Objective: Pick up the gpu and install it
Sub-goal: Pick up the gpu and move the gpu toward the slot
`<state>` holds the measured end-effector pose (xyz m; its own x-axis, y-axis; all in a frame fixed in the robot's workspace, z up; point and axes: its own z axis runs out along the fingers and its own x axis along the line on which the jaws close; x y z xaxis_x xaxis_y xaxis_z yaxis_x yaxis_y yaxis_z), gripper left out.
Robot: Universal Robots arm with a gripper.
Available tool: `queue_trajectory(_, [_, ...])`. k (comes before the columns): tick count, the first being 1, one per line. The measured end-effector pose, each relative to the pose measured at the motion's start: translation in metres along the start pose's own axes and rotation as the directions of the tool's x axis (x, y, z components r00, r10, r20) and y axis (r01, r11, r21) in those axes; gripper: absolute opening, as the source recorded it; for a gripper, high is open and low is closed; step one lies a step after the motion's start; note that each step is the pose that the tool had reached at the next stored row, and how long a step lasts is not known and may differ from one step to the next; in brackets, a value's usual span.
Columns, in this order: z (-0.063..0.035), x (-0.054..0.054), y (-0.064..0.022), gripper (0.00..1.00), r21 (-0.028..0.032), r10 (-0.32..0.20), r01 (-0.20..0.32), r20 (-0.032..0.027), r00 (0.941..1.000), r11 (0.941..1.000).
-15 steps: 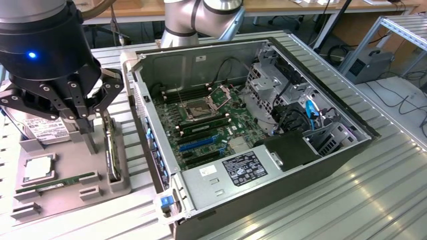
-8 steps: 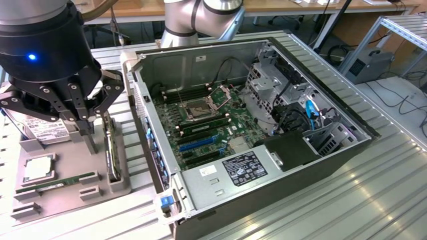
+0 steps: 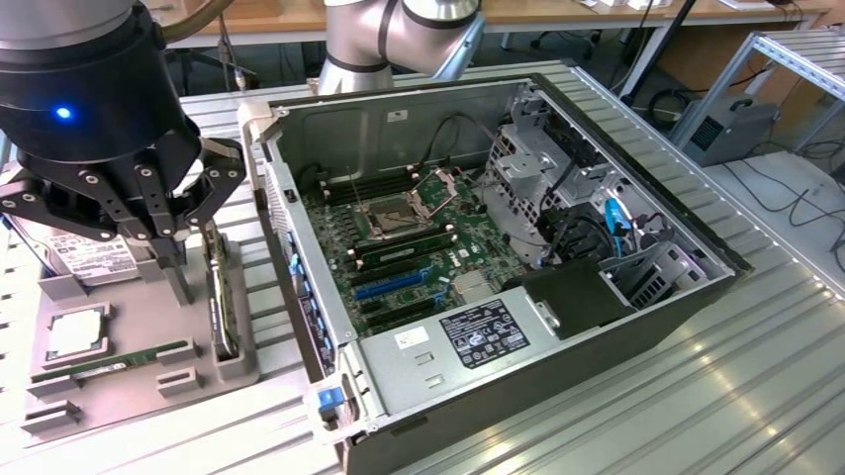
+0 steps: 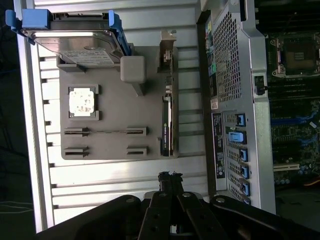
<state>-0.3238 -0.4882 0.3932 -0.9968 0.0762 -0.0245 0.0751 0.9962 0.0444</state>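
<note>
A: Where is the gpu (image 4: pixel 166 125)?

B: On the gray tray (image 4: pixel 112 160), which lies on the slatted metal counter (image 4: pixel 125 180). It stands on its long edge in 1 slot along the tray's edge nearest the computer case (image 4: pixel 235 75). Its pale bracket is at the end toward the hard drive (image 4: pixel 80 42).

A: And the fingers (image 4: pixel 164 182)?

B: Pressed together, tip against tip, with nothing between them. In the exterior view they hang above the tray, near the hard drive and apart from the gpu. Nothing is being touched.

A: What else sits on that tray?

B: 3 other parts. The hard drive in its blue carrier is at 1 end, a square processor (image 4: pixel 82 101) rests in a recess beside it, and a thin memory stick (image 4: pixel 105 131) lies across 2 supports.

A: The case?

B: It lies on its side just beside the tray, with the side panel off. The motherboard (image 3: pixel 410 247) faces up, and its blue expansion slots are visible. No card is seated in them.
</note>
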Motion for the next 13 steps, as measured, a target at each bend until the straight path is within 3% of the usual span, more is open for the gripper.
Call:
queue_trajectory(4, [0.0, 0.0, 0.0, 0.11, 0.0001, 0.0, 0.0, 0.0, 1.0, 1.0])
queue_trajectory(6, [0.0, 0.0, 0.0, 0.24, 0.0, 0.0, 0.0, 0.0, 1.0, 1.0])
queue_trajectory(8, [0.0, 0.0, 0.0, 0.29, 0.0, 0.0, 0.0, 0.0, 1.0, 1.0])
queue_trajectory(10, [0.0, 0.0, 0.0, 0.47, 0.0001, 0.0, 0.0, -0.0001, 1.0, 1.0])
queue_trajectory(12, [0.0, 0.0, 0.0, 0.47, 0.0001, 0.0, 0.0, -0.0001, 1.0, 1.0])
queue_trajectory(13, [0.0, 0.0, 0.0, 0.54, 0.0001, 0.0, 0.0, 0.0, 1.0, 1.0])
